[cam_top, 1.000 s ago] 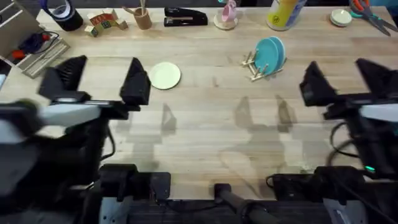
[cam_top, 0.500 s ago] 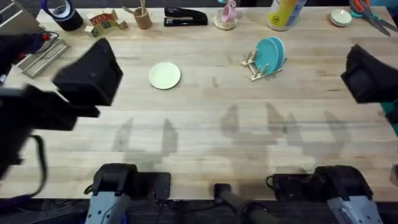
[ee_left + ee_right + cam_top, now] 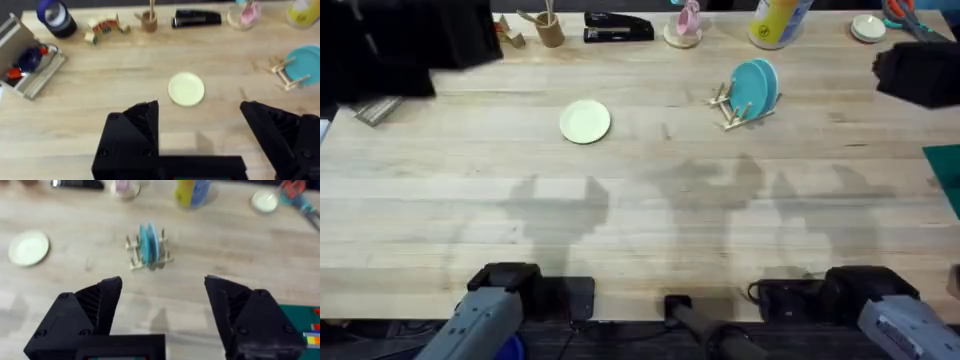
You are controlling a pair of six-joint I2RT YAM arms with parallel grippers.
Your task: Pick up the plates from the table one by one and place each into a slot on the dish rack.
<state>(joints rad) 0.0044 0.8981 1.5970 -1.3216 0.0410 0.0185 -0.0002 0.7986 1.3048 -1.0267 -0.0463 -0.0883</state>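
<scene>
At the far left corner of the large light wooden plank table (image 3: 650, 210), the left arm's black two-finger gripper (image 3: 200, 122) is being held high above the surface, its fingers spread wide with nothing between them; it is being seen as a large dark blur in the overhead view. Left of the table's middle, toward the far edge, a small round pale cream-yellow plate (image 3: 586, 121) is lying flat on the wood, well apart from both grippers. Right of the middle, near the far edge, a small light wooden dish rack with thin upright pegs (image 3: 732, 105) is standing, and teal-blue round plates (image 3: 757, 84) are being held on edge in its slots; how many plates are standing there cannot be told. By the right edge, toward the far corner, the right arm's black two-finger gripper (image 3: 162, 300) is being held up off the table, its fingers likewise spread wide and empty, with the rack lying ahead of it.
</scene>
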